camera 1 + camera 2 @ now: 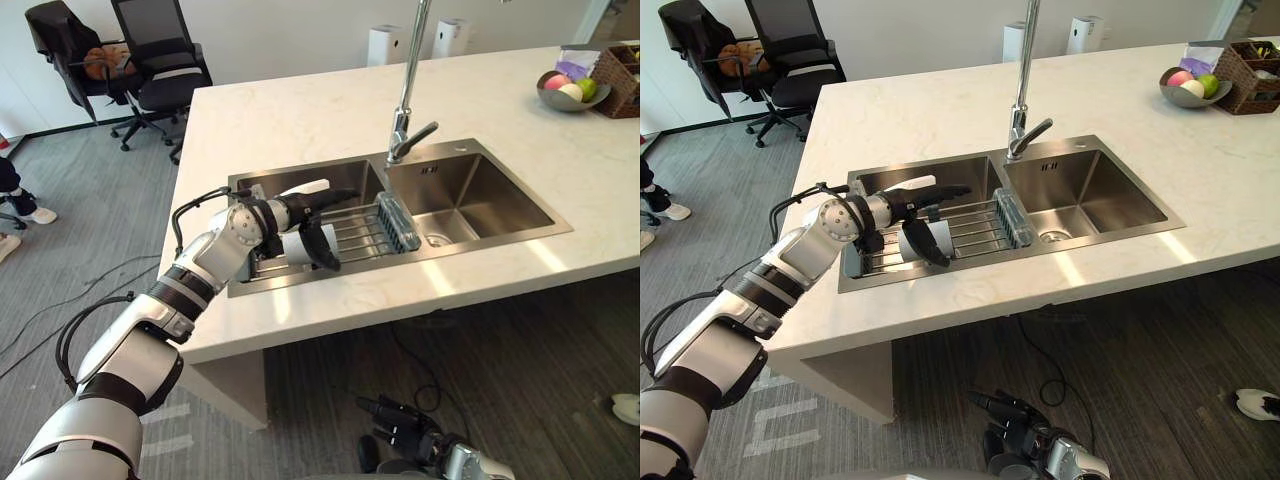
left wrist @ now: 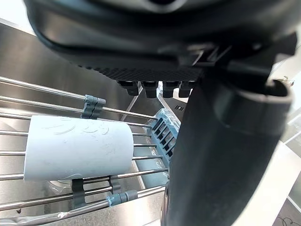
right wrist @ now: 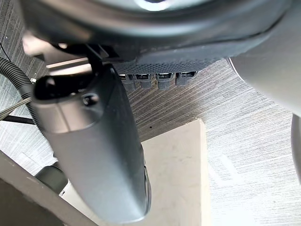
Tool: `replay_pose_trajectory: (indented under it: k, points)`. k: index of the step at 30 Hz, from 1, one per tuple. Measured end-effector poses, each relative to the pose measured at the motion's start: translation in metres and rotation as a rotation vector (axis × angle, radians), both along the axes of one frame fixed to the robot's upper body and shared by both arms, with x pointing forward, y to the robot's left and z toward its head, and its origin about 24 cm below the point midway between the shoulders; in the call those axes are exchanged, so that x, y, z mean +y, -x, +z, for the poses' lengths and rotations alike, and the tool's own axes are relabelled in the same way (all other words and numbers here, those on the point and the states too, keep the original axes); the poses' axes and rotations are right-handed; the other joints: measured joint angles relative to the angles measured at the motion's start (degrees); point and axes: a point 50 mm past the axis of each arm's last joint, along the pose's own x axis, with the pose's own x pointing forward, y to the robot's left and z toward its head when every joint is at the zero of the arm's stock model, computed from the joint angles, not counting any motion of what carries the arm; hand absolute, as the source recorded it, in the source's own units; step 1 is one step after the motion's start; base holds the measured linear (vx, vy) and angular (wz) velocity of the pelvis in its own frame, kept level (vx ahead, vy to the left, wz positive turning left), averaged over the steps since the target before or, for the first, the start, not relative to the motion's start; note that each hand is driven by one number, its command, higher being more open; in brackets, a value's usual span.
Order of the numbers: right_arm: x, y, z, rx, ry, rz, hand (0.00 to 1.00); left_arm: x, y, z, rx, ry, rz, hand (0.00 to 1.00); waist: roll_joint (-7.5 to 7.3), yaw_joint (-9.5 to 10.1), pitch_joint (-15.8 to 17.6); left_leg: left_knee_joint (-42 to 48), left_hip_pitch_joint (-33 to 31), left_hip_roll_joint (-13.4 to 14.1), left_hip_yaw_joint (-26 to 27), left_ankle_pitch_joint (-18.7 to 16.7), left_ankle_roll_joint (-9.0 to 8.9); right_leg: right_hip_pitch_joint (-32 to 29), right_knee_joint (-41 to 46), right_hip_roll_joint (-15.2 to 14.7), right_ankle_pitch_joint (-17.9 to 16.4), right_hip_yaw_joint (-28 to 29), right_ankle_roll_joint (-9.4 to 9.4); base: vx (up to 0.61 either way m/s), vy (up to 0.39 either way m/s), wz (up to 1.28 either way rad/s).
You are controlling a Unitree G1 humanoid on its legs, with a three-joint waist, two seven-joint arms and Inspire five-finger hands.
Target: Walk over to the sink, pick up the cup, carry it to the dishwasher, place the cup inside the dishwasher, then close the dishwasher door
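Observation:
A pale blue cup [image 2: 77, 148] lies on its side on a wire rack [image 1: 355, 235] across the left basin of the steel sink [image 1: 500, 235]. My left hand [image 1: 300, 207] hovers just over the cup [image 1: 297, 246], open. Its fingers reach straight out above the cup and its thumb [image 2: 221, 155] hangs down in front of it, with a gap between hand and cup. My right hand [image 1: 410, 425] hangs low by the floor in front of the counter, fingers relaxed.
A tall faucet [image 1: 405, 100] stands behind the sink's divider, and a blue slotted holder [image 1: 397, 222] sits at the rack's right end. A fruit bowl [image 1: 570, 90] and a basket [image 1: 620, 80] stand far right on the marble counter [image 1: 330, 110]. Office chairs [image 1: 150, 60] stand behind.

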Motion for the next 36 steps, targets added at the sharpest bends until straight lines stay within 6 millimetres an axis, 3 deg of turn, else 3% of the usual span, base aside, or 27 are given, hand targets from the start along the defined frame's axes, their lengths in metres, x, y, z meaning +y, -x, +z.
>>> replay_pose_trajectory:
  k: [15, 27, 32, 36]
  points:
    - [-0.008, -0.002, 0.003, -0.035, -0.029, -0.032, 1.00, 0.011, -0.009, 0.004, -0.032, 0.044, 0.132, 1.00, 1.14, -1.11, 0.70, 0.03, 0.05, -0.35, 2.30, -0.18, 0.20, -0.74, -0.01, 0.10, 0.84, 2.32, 0.15, -0.04, 0.017, -0.08]
    - [-0.013, 0.000, 0.003, -0.044, -0.033, -0.087, 1.00, 0.034, -0.022, -0.004, -0.036, 0.106, 0.341, 1.00, 1.47, -1.45, 0.93, -0.07, 0.12, -0.58, 3.55, -0.46, 0.33, -1.35, 0.00, 0.15, 1.08, 3.35, 0.44, -0.02, 0.017, -0.05]
    - [-0.016, -0.001, 0.004, -0.051, -0.027, -0.085, 1.00, 0.060, -0.023, -0.024, -0.005, 0.112, 0.477, 1.00, 2.16, -1.71, 1.31, -1.35, 1.46, -0.58, 4.90, -0.45, 0.21, -0.91, -0.01, 0.65, 1.02, 4.38, 0.49, -0.03, 0.013, -0.12]
    - [-0.016, -0.002, 0.005, -0.060, -0.025, -0.082, 1.00, 0.065, -0.018, -0.044, 0.044, 0.094, 0.497, 1.00, 2.48, -2.18, 1.49, -1.51, 1.61, -0.55, 5.08, -0.45, 0.11, -0.92, 0.00, 0.74, 0.89, 4.41, 0.58, 0.00, 0.000, 0.00]
